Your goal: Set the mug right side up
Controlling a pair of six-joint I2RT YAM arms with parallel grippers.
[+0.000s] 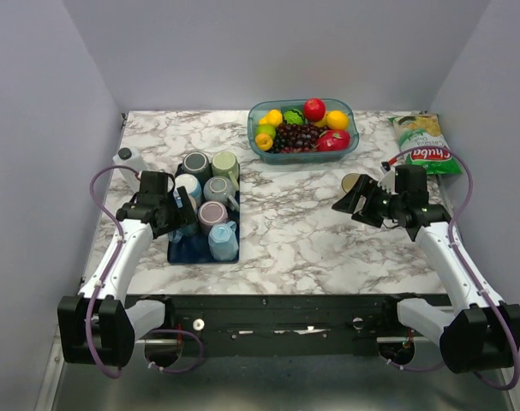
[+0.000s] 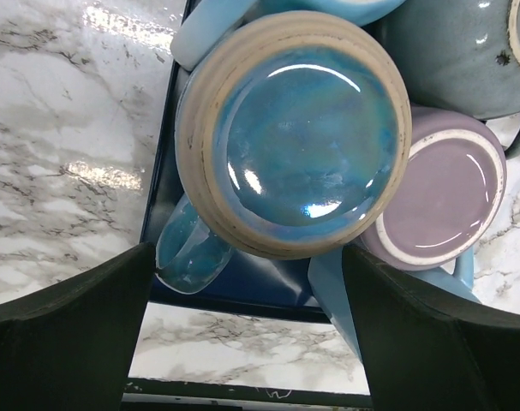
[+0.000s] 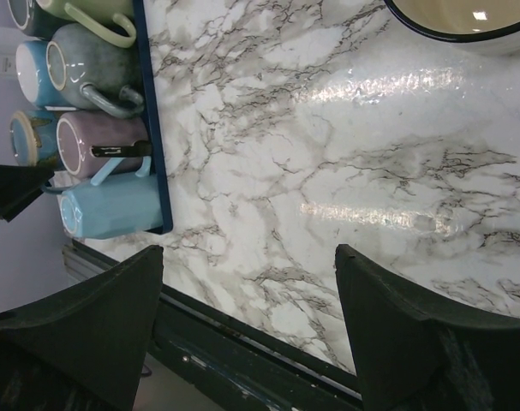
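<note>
Looking straight down on a blue mug (image 2: pixel 298 141), glazed base up, handle (image 2: pixel 191 257) at its lower left. Close against its right side, a purple mug (image 2: pixel 444 197), also base up. Above-right of it, a grey-blue mug (image 2: pixel 457 51). Beneath it, a dark blue tray (image 2: pixel 251 287); left of it, marble desk (image 2: pixel 62 128). Below it, jaws spread wide, one toward each side, gripping nothing.

Mugs (image 1: pixel 212 214) on tray (image 1: pixel 184 249), bowl (image 1: pixel 302 157) behind — apparently apart
</note>
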